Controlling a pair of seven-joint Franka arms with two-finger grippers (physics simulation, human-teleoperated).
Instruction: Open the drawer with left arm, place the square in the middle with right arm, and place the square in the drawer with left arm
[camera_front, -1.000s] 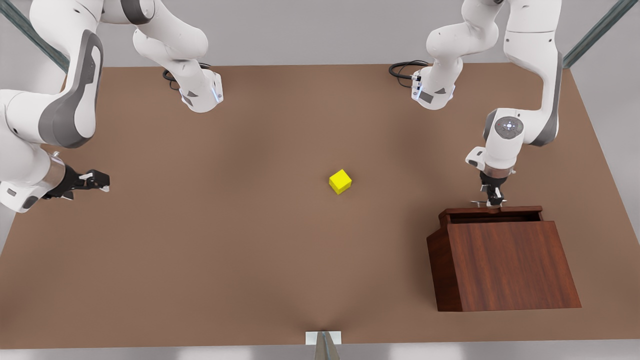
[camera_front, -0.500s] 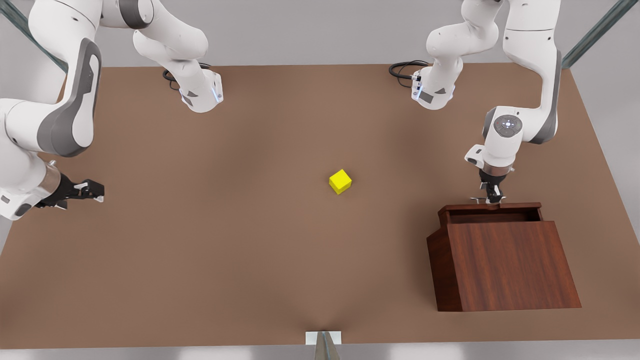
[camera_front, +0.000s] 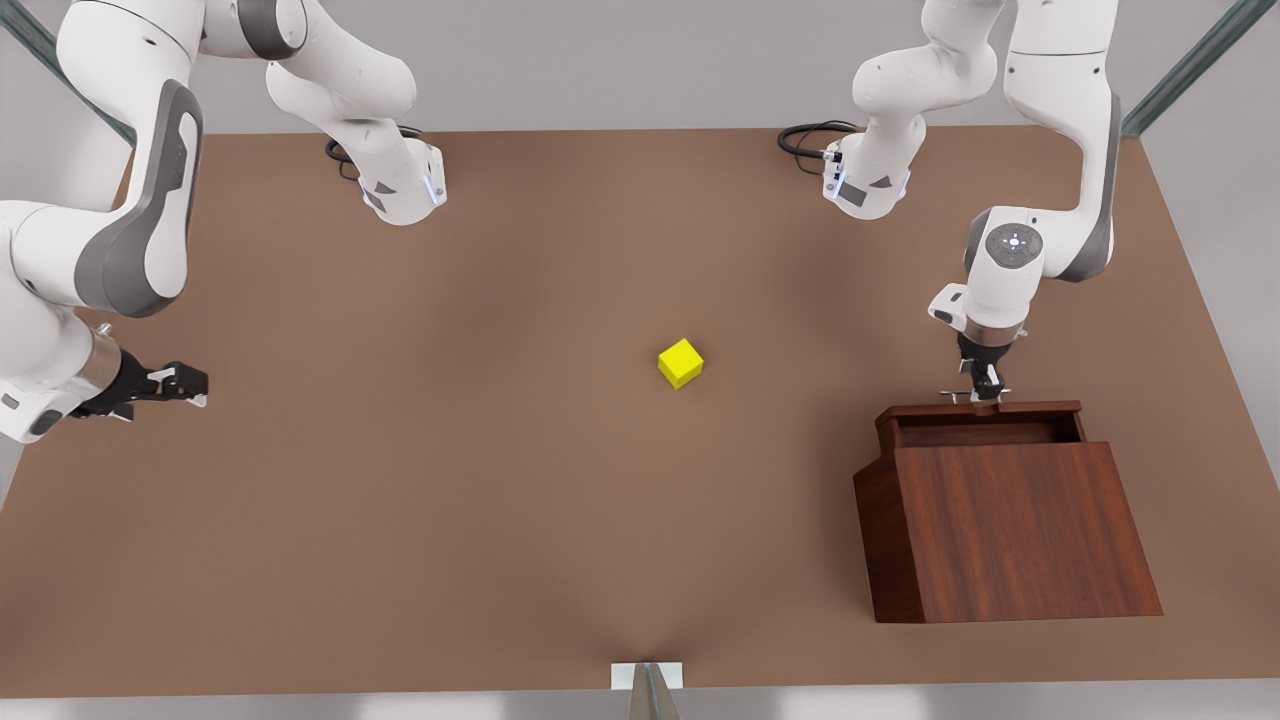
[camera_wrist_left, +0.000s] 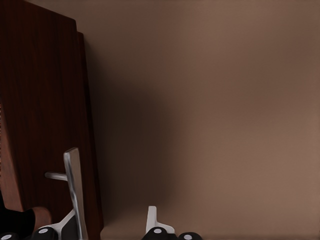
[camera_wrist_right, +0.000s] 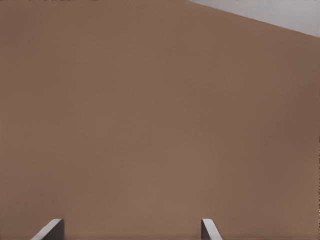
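The yellow square (camera_front: 680, 362) rests on the brown tabletop near the middle, far from both grippers. At the front view's right, the drawer (camera_front: 980, 428) stands partly pulled out of the wooden box (camera_front: 1010, 530). My left gripper (camera_front: 985, 385) hangs right at its silver handle (camera_front: 975, 397). In the left wrist view the handle (camera_wrist_left: 73, 190) lies against one finger, and the left gripper (camera_wrist_left: 112, 227) has its fingers apart, so it is open. My right gripper (camera_front: 190, 385) waits open at the front view's left edge, over bare table (camera_wrist_right: 130, 230).
Both arm bases (camera_front: 400, 190) (camera_front: 865, 185) with their cables sit at the table's far edge. A small white bracket (camera_front: 647, 676) marks the near edge. Broad tabletop (camera_front: 450, 450) lies between the square and the right gripper.
The left gripper drew back from the box and the drawer slid out a little with it. The right gripper shifted slightly toward the front view's left. The square stayed put.
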